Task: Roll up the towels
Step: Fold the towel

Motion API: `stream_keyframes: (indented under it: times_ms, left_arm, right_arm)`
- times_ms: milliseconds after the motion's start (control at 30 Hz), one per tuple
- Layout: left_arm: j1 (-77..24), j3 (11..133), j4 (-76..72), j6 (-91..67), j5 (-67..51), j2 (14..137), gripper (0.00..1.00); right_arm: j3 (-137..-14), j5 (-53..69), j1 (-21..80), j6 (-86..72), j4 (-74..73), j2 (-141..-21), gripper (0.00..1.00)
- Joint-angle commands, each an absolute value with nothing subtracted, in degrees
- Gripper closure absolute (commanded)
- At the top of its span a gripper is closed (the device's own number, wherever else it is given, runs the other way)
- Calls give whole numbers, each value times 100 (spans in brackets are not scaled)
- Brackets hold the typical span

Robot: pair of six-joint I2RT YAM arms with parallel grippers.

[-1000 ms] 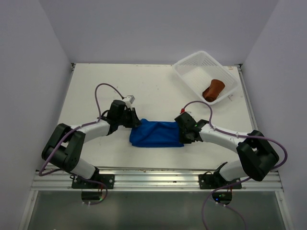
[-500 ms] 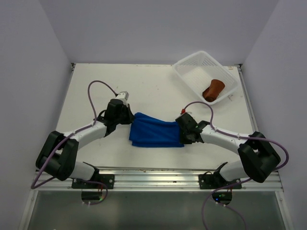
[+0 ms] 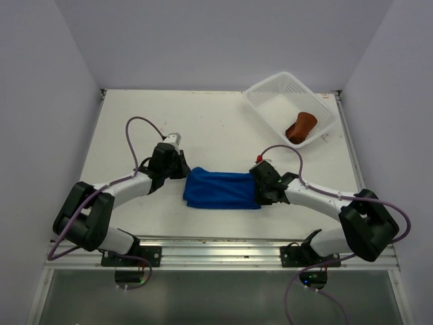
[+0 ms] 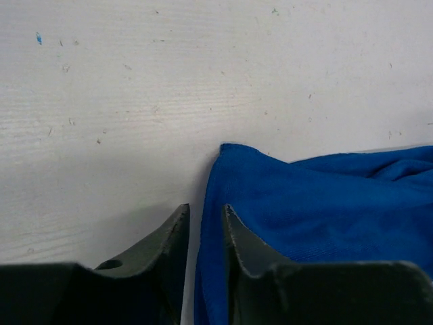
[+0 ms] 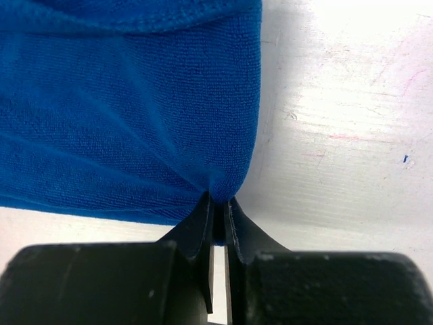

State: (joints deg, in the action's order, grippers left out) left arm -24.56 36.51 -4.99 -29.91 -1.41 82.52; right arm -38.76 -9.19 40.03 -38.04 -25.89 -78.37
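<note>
Firmly, right pincer [image 5: 218,200] pinching blue towel [image 5: 122,101], left pincer [image 4: 204,218] ajar

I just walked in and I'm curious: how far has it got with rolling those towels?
One looks done: the brown towel lies rolled in the basket. In hand: the blue towel, folded on the table, right gripper pinching one end, left gripper slightly open at the other. Left: rolling it.

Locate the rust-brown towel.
Top view: the rust-brown towel lies rolled inside the white mesh basket at the table's far right corner, well away from the blue towel.
</note>
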Motion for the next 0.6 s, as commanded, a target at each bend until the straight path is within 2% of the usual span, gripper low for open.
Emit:
stream_keyframes:
  times_ms: [0, 67, 100, 167, 200, 233, 333, 400, 567]
  left_arm:
    - [-2461, 3542, -878, -2997, -386, 8113, 68]
    - [-2470, 3533, -896, -3015, -439, 8016, 60]
    - [-2470, 3559, -844, -3015, -439, 7937, 55]
    - [-2470, 3673, -730, -3023, -396, 7849, 51]
    - [-2470, 3726, -582, -3015, -300, 7727, 48]
    - [-2470, 3831, -502, -3015, -247, 7656, 47]
    - [-2470, 4007, -325, -2918, -211, 7305, 46]
    - [-2478, 4052, -351, -2787, -447, 7077, 52]
    - [-3040, 3964, -720, -2567, -774, 6891, 57]
  right_arm:
    - [-3788, -624, 3964, -3542, -2646, -7656, 93]
    - [-3893, -563, 3973, -3489, -2698, -7524, 85]
    - [-3946, -545, 3955, -3481, -2733, -7480, 77]
    - [-4112, -527, 3955, -3472, -2873, -7357, 66]
    - [-4165, -519, 3955, -3472, -2926, -7313, 58]
    - [-4288, -545, 3955, -3515, -2988, -7269, 55]
    - [-4499, -737, 3920, -3734, -3269, -7041, 52]
    - [-4579, -686, 3684, -3858, -3515, -6909, 52]
    - [-4448, -677, 3130, -4069, -3289, -6653, 54]
